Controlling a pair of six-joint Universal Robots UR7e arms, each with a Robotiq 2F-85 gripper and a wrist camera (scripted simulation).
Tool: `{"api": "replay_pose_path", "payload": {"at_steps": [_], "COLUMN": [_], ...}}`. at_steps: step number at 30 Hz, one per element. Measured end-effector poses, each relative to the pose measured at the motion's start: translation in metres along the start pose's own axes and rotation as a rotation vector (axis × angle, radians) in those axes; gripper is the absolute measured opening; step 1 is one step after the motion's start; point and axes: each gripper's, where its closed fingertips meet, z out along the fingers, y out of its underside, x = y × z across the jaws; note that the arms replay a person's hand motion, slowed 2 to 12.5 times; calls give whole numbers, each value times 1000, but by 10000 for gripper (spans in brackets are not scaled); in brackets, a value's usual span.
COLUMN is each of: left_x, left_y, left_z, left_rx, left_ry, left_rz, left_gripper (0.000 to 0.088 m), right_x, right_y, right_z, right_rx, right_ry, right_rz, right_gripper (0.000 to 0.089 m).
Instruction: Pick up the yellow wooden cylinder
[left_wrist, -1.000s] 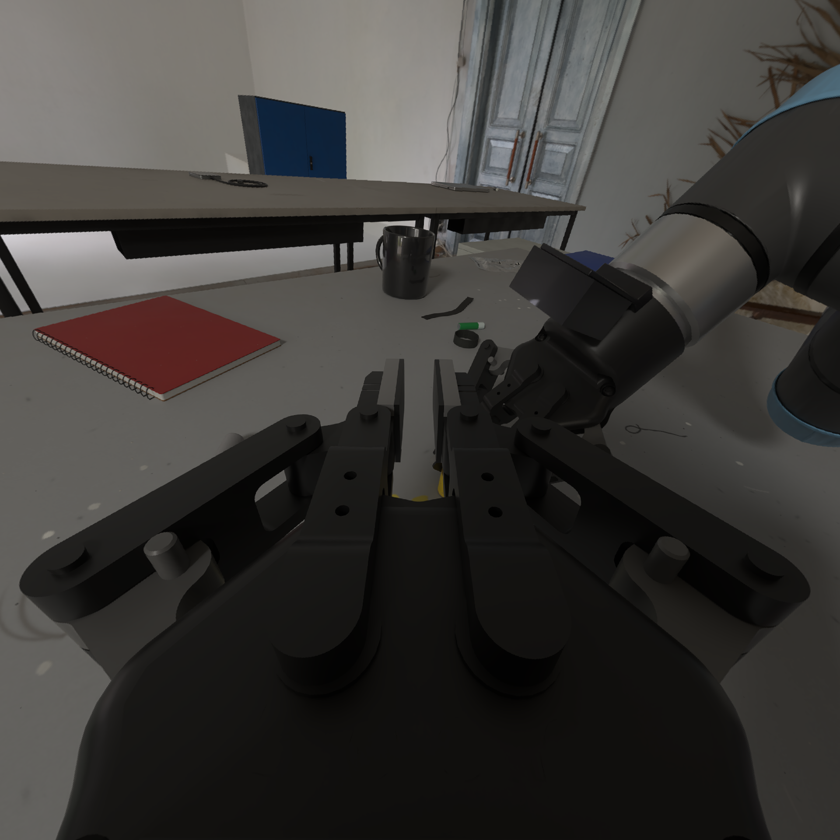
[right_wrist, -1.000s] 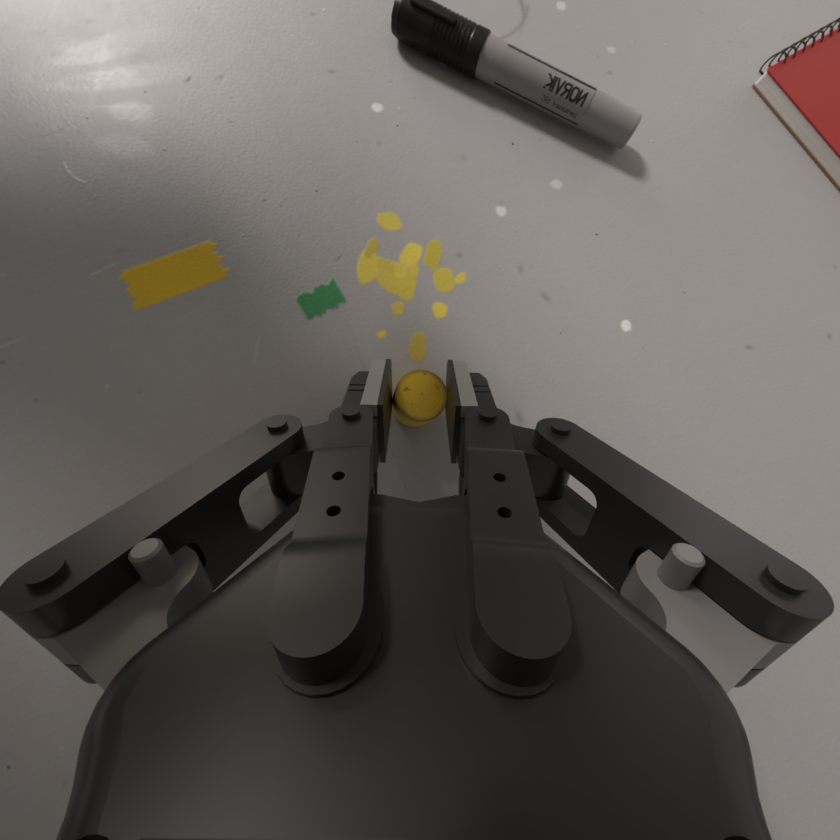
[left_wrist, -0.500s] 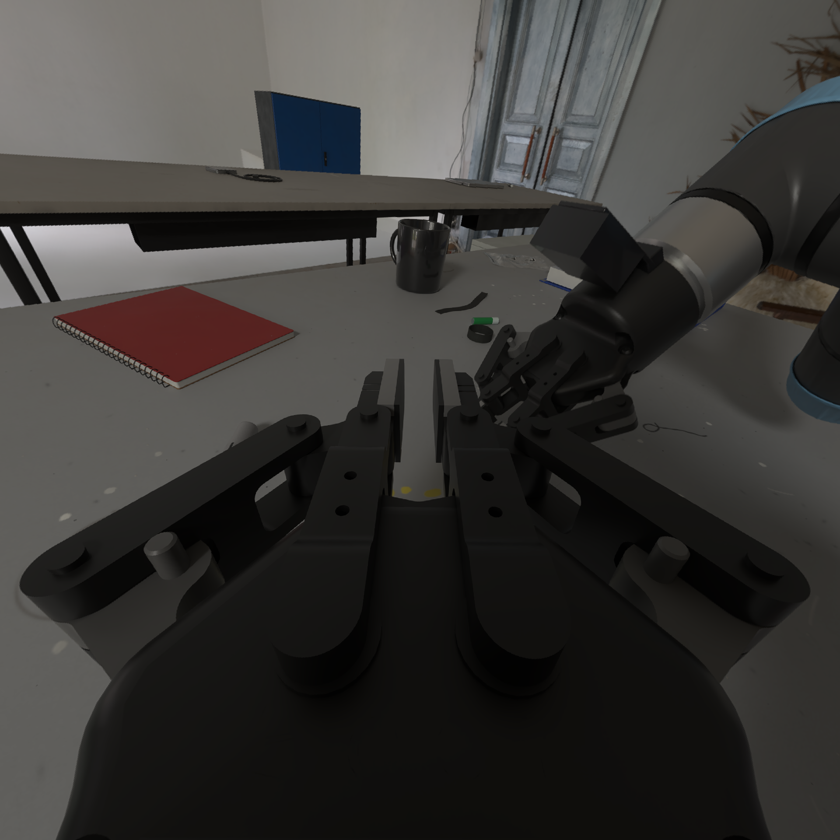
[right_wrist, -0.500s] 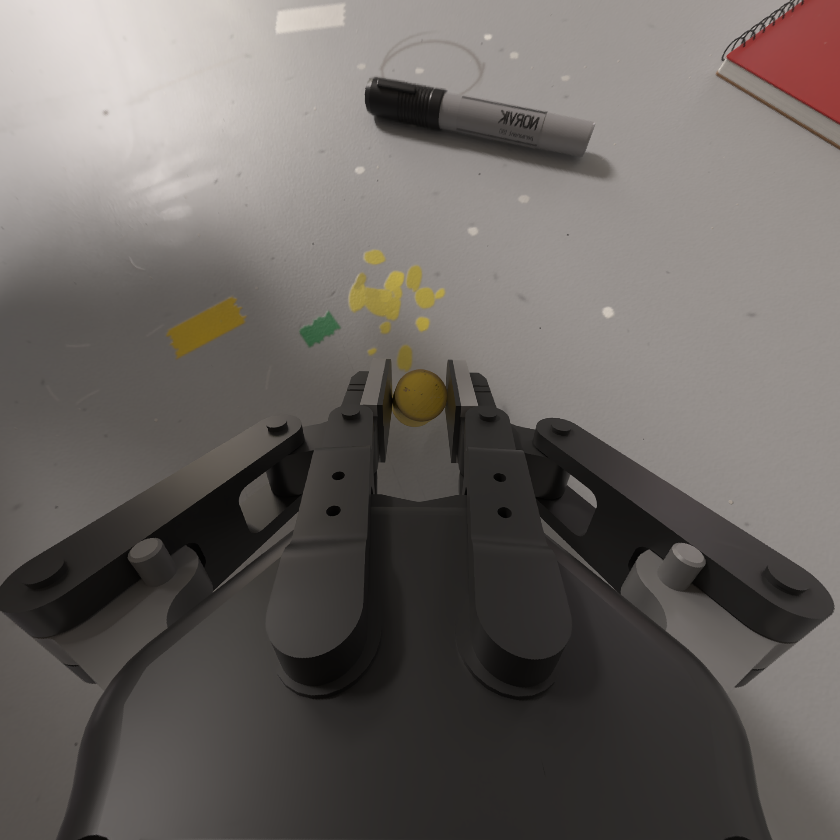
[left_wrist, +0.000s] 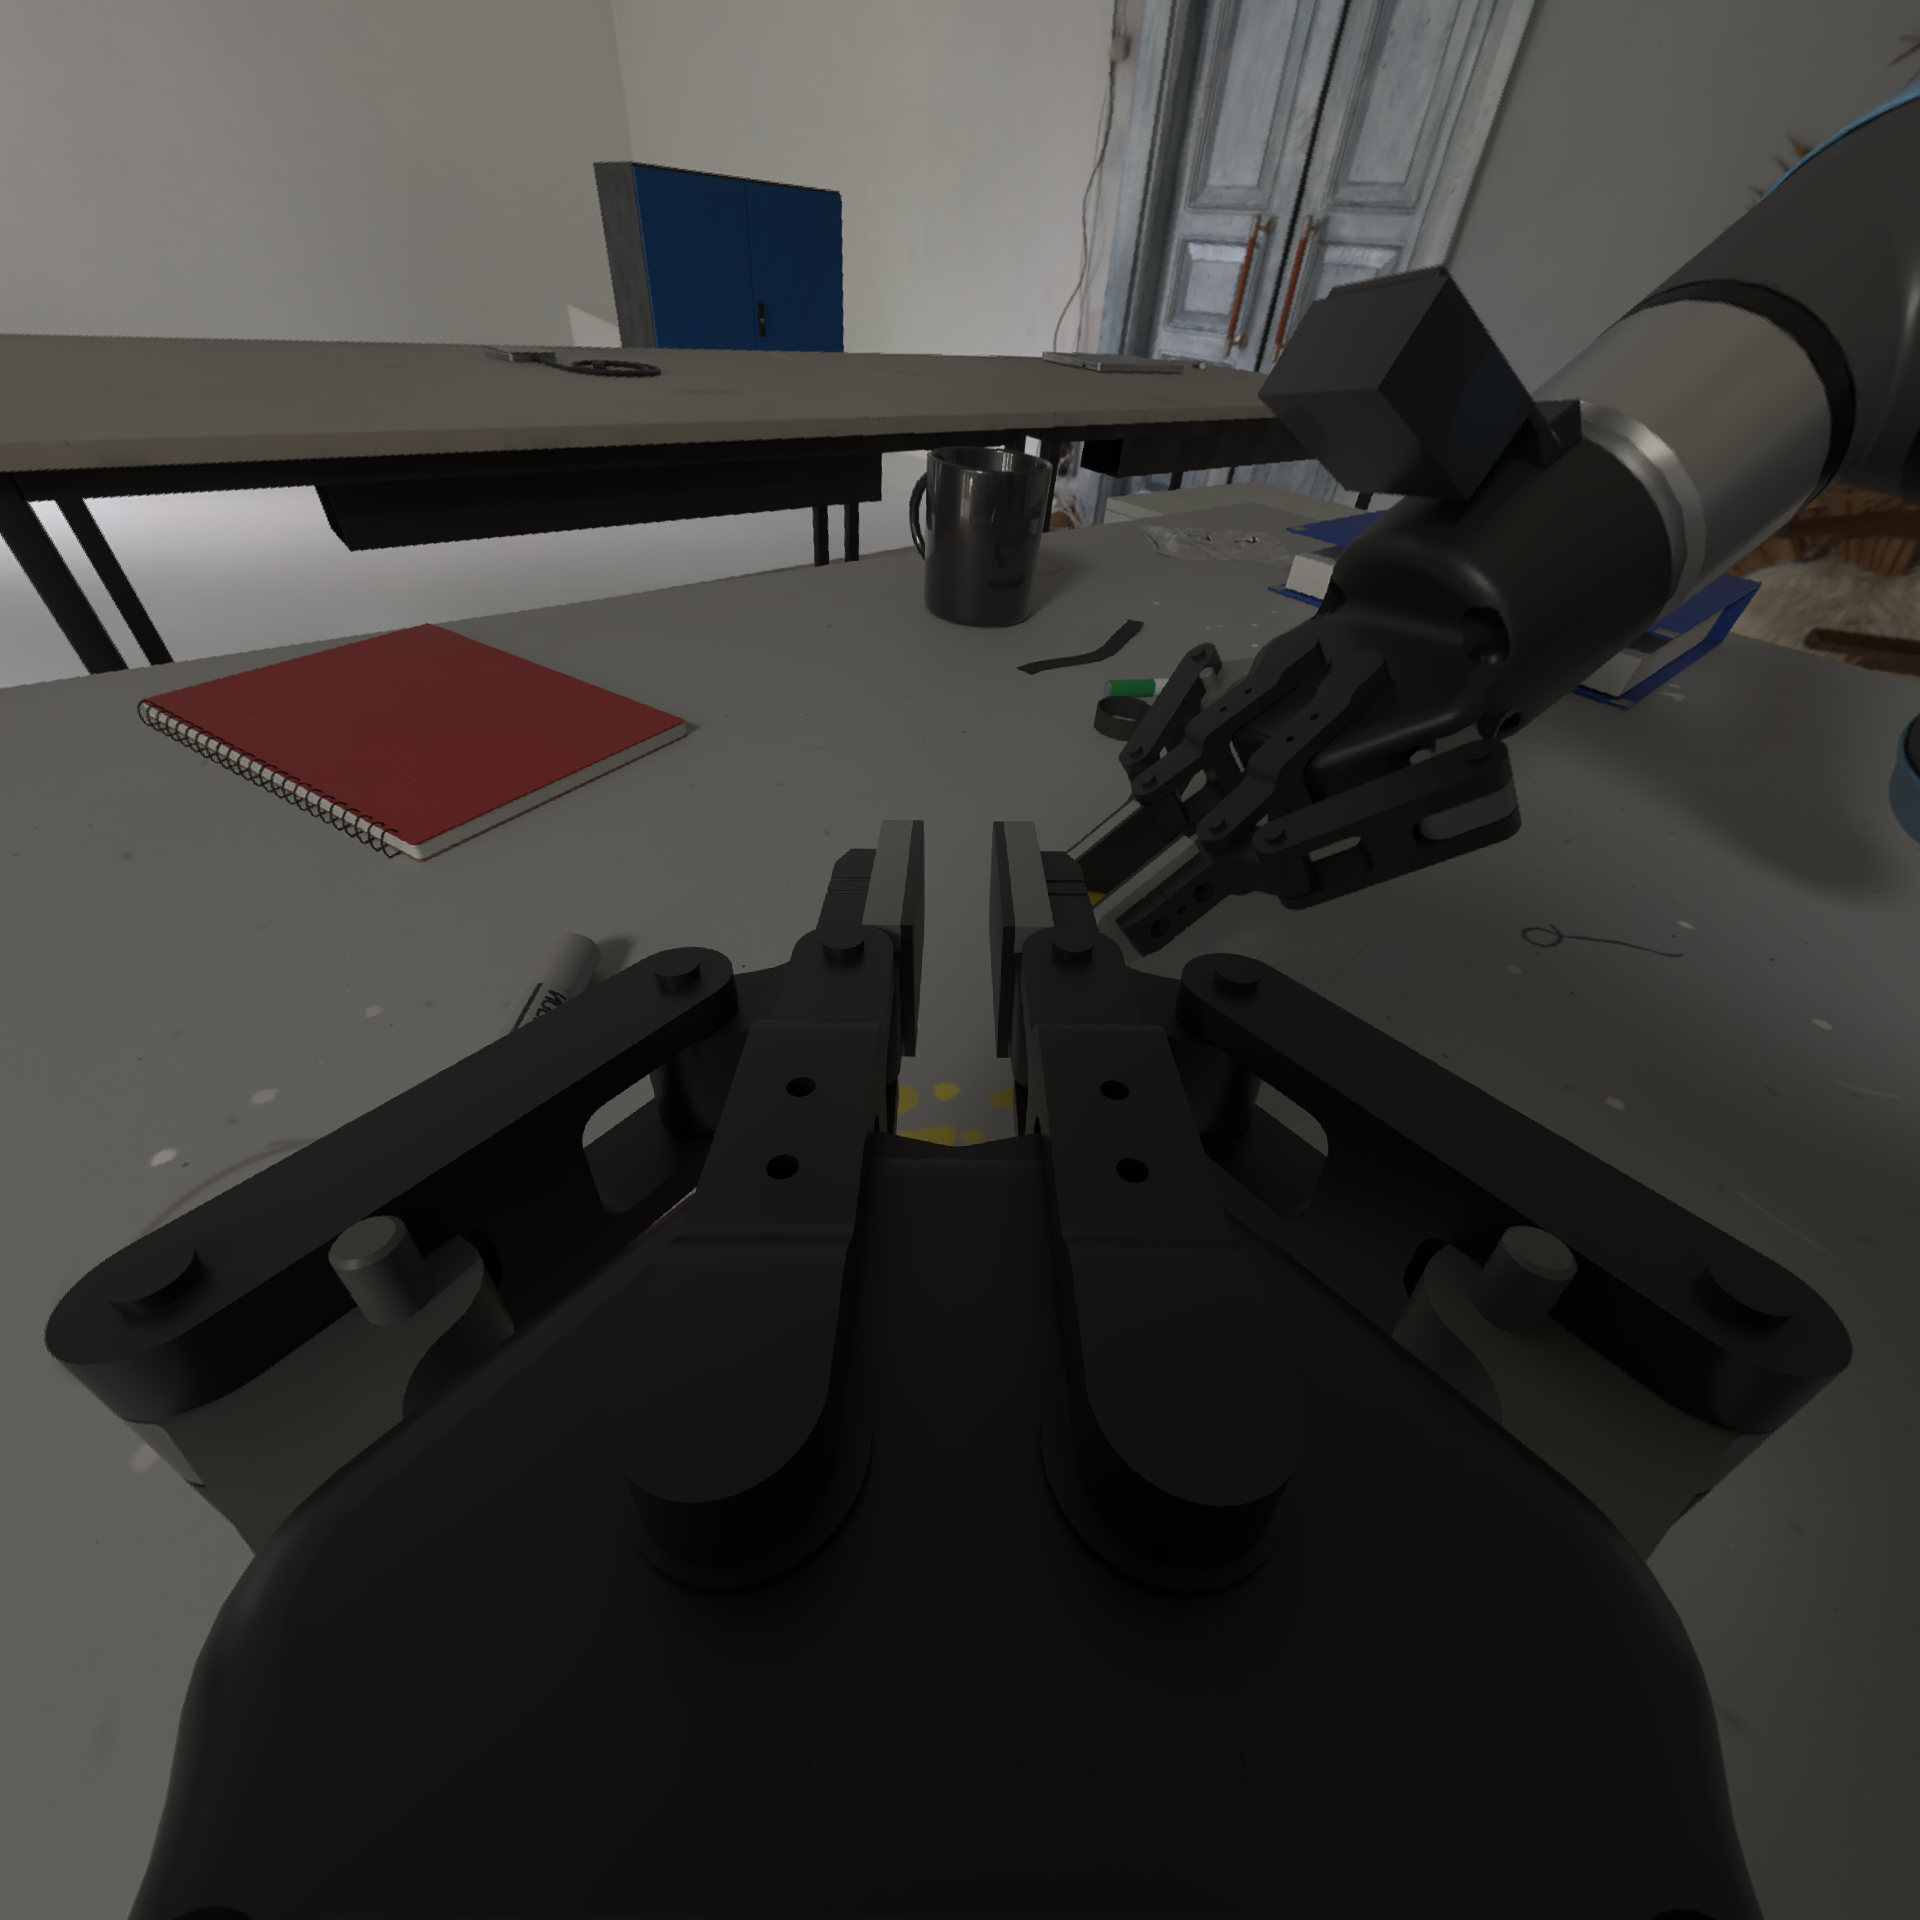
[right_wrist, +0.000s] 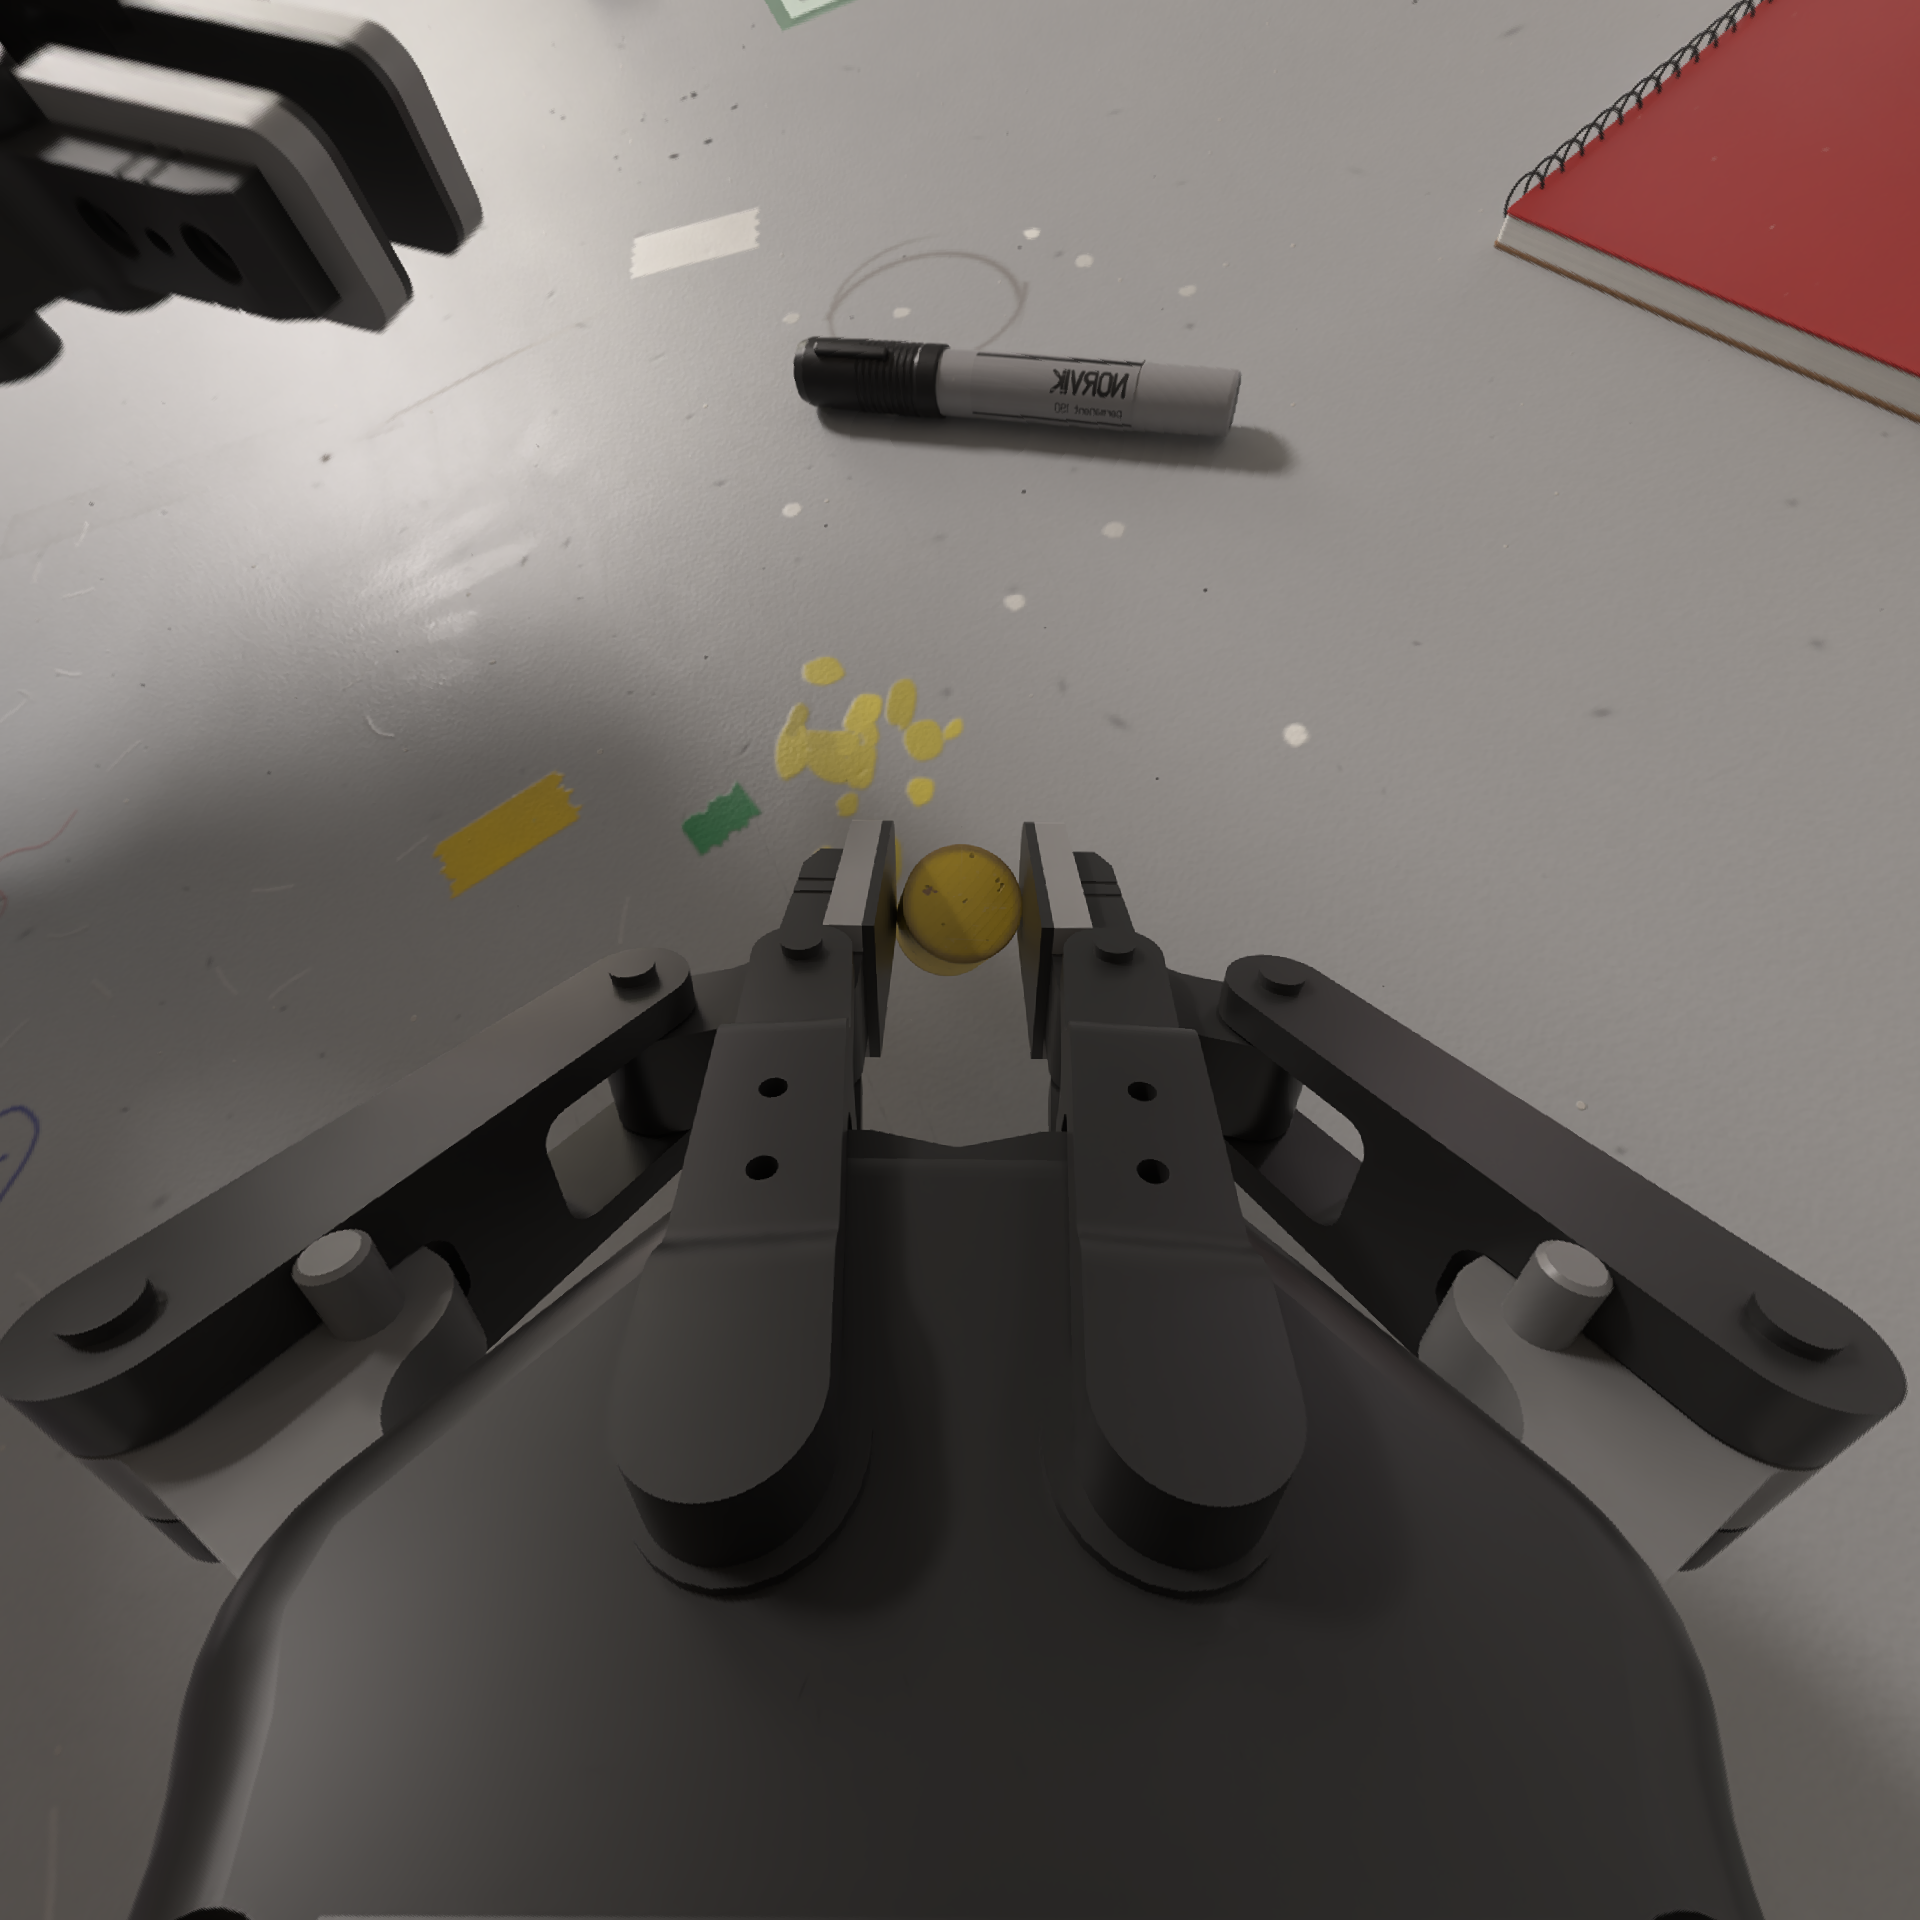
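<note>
Gripping the yellow wooden cylinder (right_wrist: 957, 906) between its two pads, your right hand (right_wrist: 957, 896) holds it end-on to the camera, above the grey desk (right_wrist: 1455, 665) and over a patch of yellow paint spots (right_wrist: 847, 740) (a green scrap (right_wrist: 720, 821) and a yellow tape strip (right_wrist: 506, 832) lie just beside them). Farther out you have a grey marker (right_wrist: 1023, 387) lying flat and a red spiral notebook (right_wrist: 1745, 197). Your left hand (left_wrist: 957, 914) hovers nearby with its fingers drawn close together, parallel, nothing between them, a black mug (left_wrist: 982, 549) beyond.
</note>
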Motion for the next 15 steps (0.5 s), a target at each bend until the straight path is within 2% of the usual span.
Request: {"api": "replay_pose_path", "payload": {"at_steps": [15], "left_x": [1], "left_y": [8], "left_z": [7], "left_rx": [-35], "left_ry": [-41], "left_rz": [62], "left_gripper": [117], "right_x": [-1], "right_y": [-15], "right_z": [-9], "right_rx": [52], "right_ry": [-18], "right_rz": [38], "right_gripper": [216]}}
